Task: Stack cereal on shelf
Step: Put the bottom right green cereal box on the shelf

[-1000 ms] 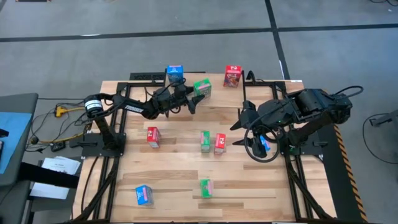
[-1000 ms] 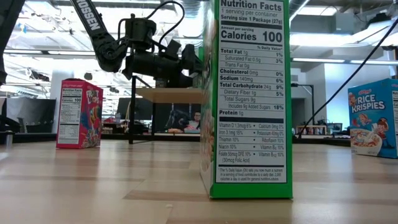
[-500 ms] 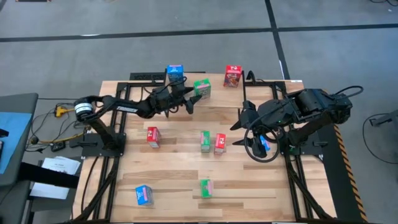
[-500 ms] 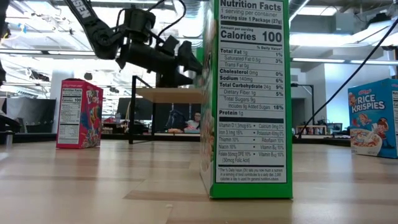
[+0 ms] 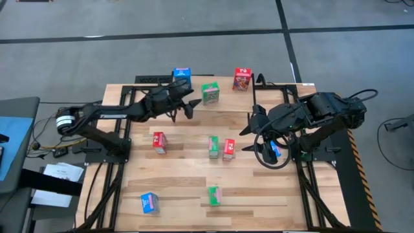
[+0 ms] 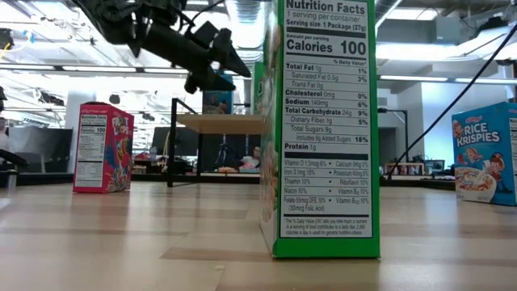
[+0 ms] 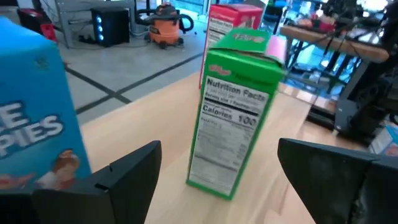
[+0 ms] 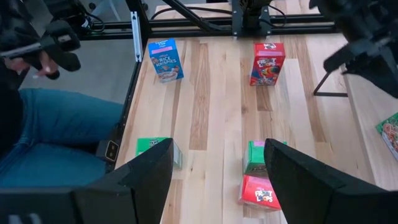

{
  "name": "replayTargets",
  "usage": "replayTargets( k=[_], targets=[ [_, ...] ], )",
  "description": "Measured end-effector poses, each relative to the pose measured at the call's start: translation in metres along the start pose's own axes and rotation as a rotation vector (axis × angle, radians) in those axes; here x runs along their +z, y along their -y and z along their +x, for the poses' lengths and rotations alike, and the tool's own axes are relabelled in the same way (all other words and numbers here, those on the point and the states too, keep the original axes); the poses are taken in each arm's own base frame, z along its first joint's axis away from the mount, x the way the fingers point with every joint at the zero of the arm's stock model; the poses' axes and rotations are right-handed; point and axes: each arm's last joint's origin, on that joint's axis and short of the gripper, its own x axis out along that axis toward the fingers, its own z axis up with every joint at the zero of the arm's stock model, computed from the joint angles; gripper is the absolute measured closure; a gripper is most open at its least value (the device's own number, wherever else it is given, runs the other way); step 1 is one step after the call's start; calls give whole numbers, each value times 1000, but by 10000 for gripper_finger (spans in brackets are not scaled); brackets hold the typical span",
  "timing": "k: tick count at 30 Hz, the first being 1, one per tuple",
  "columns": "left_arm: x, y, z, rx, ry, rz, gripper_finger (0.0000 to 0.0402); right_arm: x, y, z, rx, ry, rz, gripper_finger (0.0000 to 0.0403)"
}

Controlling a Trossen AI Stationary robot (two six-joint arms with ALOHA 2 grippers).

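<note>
The left tool (image 5: pixel 187 109) sits in the upper middle of the high view, its two fingers spread wide and holding nothing. Just beside it, toward the upper right, a green cereal box (image 5: pixel 209 93) stands on the shelf (image 5: pixel 226 94); in the left wrist view that same green box (image 7: pixel 235 114) stands upright between the two dark fingers (image 7: pixel 127 175), apart from both. A blue cereal box (image 5: pixel 182 76) stands near the tool on the upper left side of the shelf, and a red cereal box (image 5: pixel 242 79) stands farther right along the shelf's top edge. In the low view the left tool (image 6: pixel 212 61) hangs in the upper left of the frame above the plank of the shelf (image 6: pixel 220 123).

The right tool (image 5: pixel 249 133) rests at the middle right of the high view, its fingers also spread and empty, above the worktop (image 5: pixel 181 181). Just left of it a red box (image 5: pixel 229 149) and a green box (image 5: pixel 213 146) stand side by side in the centre of the frame. Another red box (image 5: pixel 159 142) stands well apart at middle left. Lower down, a green box (image 5: pixel 214 195) stands at lower centre and a blue box (image 5: pixel 149 202) at lower left. A further blue box (image 5: pixel 275 149) shows partly under the right arm.

In the right wrist view, a person's leg in blue jeans (image 8: pixel 56 146) shows at the left edge, beside the worktop.
</note>
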Motion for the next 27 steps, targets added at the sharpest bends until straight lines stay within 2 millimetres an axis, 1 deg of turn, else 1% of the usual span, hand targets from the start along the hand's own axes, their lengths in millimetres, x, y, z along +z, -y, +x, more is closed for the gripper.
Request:
replayTargets(
  k=[4, 8, 12, 15, 21, 24, 27],
  targets=[
    [10, 5, -16, -33, -11, 40, 90, 0, 0, 0, -1, -4, -1, 127],
    [19, 15, -30, -150, 6, 42, 90, 0, 0, 0, -1, -4, -1, 127],
    [22, 24, -35, -240, 19, 64, 90, 0, 0, 0, -1, -4, 0, 127],
    [15, 29, -32, -256, -1, 116, 90, 0, 0, 0, -1, -4, 0, 127],
    [-7, 44, -17, -289, -48, 253, 90, 0, 0, 0, -1, -4, 0, 127],
    [-14, 54, -8, -290, -3, 298, 90, 0, 0, 0, -1, -4, 0, 127],
    [-23, 58, 0, -251, 19, 320, 90, 0, 0, 0, -1, -4, 0, 127]
  ],
)
